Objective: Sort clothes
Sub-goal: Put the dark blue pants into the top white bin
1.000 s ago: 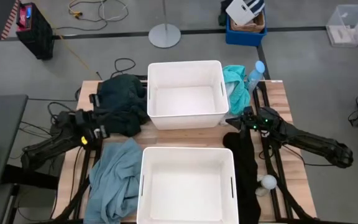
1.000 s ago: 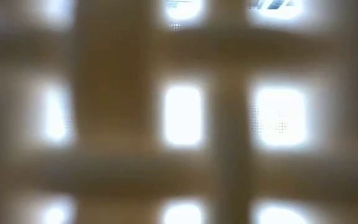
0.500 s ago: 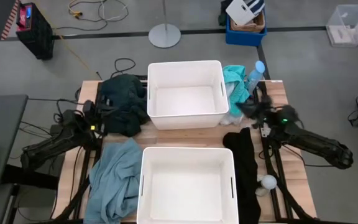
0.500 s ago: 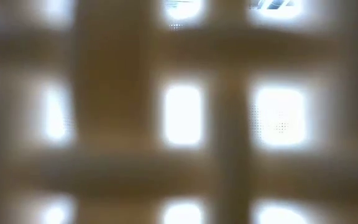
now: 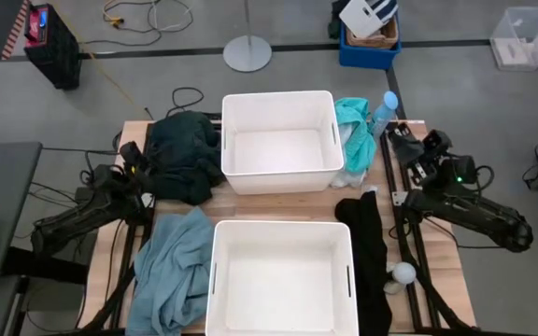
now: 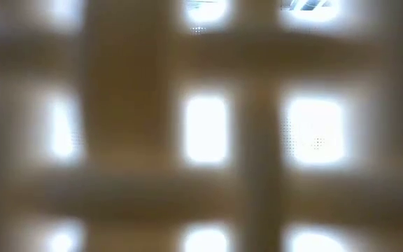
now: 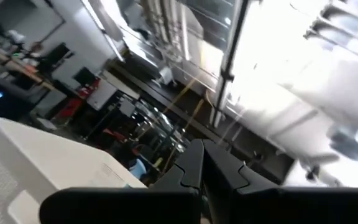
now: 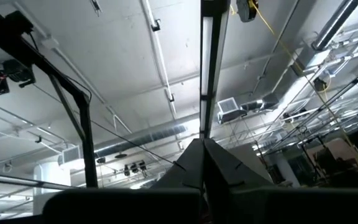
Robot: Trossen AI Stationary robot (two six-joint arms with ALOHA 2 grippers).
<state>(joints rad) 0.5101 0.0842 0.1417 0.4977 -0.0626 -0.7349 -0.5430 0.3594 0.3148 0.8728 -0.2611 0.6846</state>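
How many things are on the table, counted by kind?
Garments: 4 (dark green, blue-grey, turquoise, black)
Bins: 2 (far, near)
Bottle: 1
White ball: 1
Total: 8

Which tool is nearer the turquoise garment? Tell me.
Right. The right tool sits just past the bottle beside the turquoise garment; the left tool is across the far bin, by the dark clothes.
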